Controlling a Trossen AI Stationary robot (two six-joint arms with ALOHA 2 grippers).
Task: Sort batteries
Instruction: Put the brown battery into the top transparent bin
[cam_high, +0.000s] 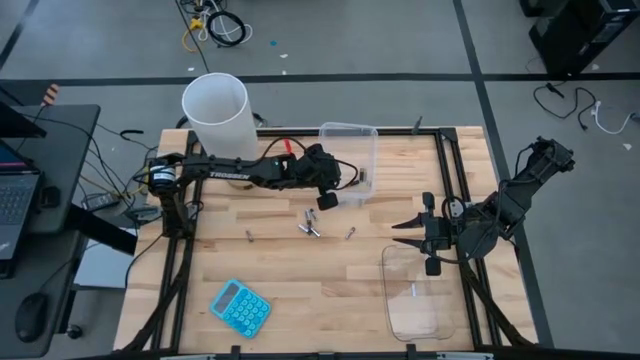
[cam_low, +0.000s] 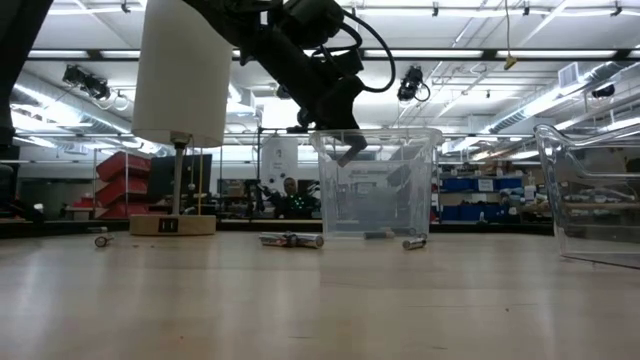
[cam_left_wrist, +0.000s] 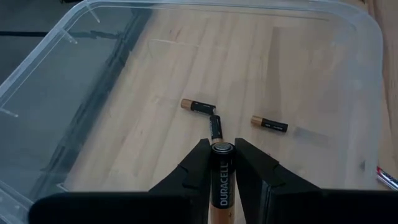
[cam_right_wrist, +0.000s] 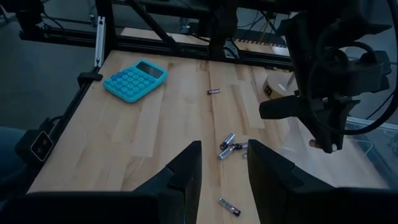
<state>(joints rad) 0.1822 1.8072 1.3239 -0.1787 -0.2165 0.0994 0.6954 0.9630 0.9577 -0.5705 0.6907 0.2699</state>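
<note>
My left gripper (cam_left_wrist: 222, 163) pinches a battery (cam_left_wrist: 222, 177) over the 12 o'clock tub (cam_left_wrist: 74, 93), ready to drop. Right gripper (cam_right_wrist: 224, 163) waits at 4 o'clock, fingers open.

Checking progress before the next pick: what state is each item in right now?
Left gripper: shut on black-and-copper Duracell battery, above far clear plastic tub.
Right gripper: open, empty.
Far tub: three batteries inside.
Near clear tub: upright.
Loose batteries: lying on table.
</note>
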